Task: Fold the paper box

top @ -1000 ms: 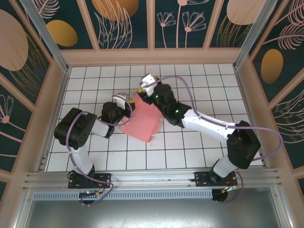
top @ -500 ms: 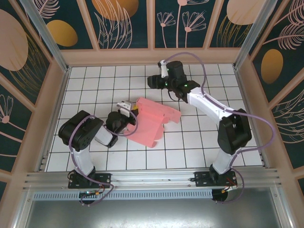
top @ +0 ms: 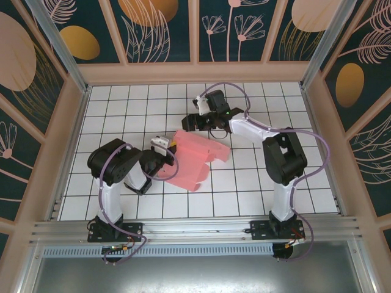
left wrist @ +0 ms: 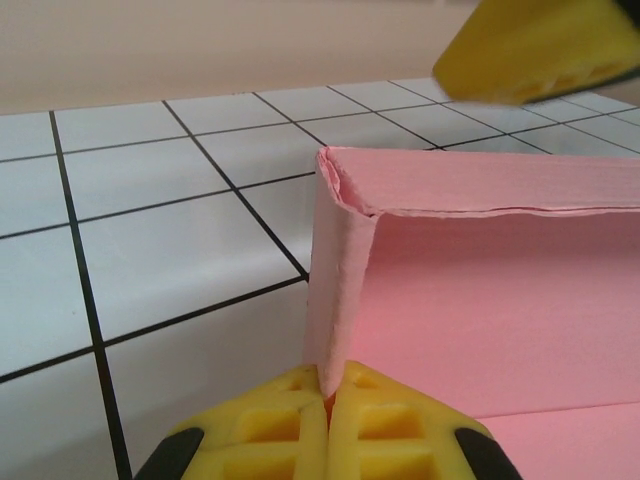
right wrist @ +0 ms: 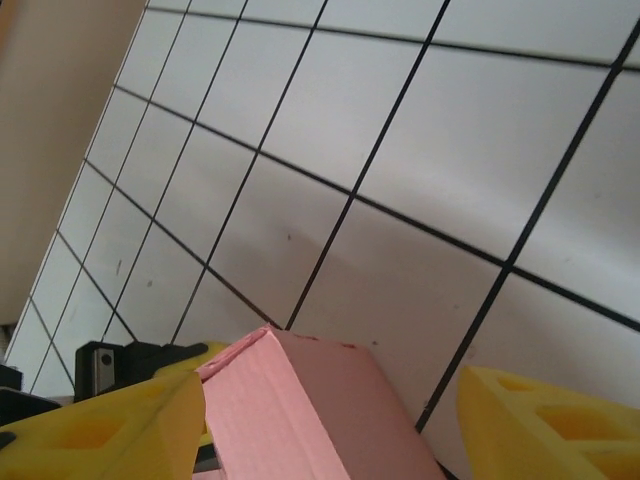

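No writing, label, brand, number or sign can be read anywhere. The paper box (top: 195, 160) shows plain pink card on every visible face. The wall panels (top: 153, 27) at the far side and to the left and right carry only painted flowers, leaves and ovals, not letters.

black-jointed, white-linked arms (top: 250, 129) carry looping purple cables (top: 221, 84) and yellow, lattice-moulded fingers (left wrist: 390, 425).

left tool (left wrist: 327, 392) pinched shut on paper box (left wrist: 480, 300) | right tool (top: 191, 122) jaws apart, forearm reaching left
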You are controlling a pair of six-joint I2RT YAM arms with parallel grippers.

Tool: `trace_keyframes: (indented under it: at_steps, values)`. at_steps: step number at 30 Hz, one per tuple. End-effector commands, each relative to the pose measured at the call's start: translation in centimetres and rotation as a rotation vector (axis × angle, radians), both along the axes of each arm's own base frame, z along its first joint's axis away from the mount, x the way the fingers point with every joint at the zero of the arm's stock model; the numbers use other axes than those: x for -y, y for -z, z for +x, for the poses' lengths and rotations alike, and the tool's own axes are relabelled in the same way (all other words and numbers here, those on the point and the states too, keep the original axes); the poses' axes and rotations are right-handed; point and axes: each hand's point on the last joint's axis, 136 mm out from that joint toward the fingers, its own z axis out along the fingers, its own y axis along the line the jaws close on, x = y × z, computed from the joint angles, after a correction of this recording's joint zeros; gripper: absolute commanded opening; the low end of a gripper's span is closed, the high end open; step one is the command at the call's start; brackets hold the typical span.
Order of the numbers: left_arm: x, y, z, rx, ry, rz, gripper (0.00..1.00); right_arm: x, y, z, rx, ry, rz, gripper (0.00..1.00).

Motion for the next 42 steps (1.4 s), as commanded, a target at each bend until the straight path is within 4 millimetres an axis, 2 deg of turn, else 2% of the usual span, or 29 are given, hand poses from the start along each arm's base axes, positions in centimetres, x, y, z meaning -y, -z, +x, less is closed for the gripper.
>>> trace_keyframes:
  at_steps: [1,9,16,20,36,39,42]
  values:
    - [0.2,1.0,0.1,0.009,0.005,0.039,0.00,-1.3,-0.1,-0.1,-0.029,-0.054,0.060,0.67]
    - [0.9,2.3,0.0,-0.031,0.038,0.005,0.00,-1.5,2.3,-0.6,-0.077,-0.090,0.034,0.59]
    - [1.4,2.6,0.5,-0.045,0.049,0.026,0.06,-1.8,3.8,-1.2,-0.114,-0.104,0.021,0.51]
    - [1.7,2.9,0.8,-0.069,0.054,0.041,0.10,-1.9,3.8,-1.4,-0.120,-0.108,0.021,0.49]
    - [2.2,3.4,1.2,-0.101,0.068,0.051,0.13,-2.4,3.5,-2.6,-0.153,-0.148,0.056,0.47]
    - [2.2,3.2,1.2,-0.103,0.070,0.048,0.18,-2.6,3.3,-2.9,-0.166,-0.157,0.074,0.47]
    - [2.2,3.1,1.0,-0.113,0.072,0.043,0.32,-2.7,3.2,-3.0,-0.177,-0.158,0.090,0.47]
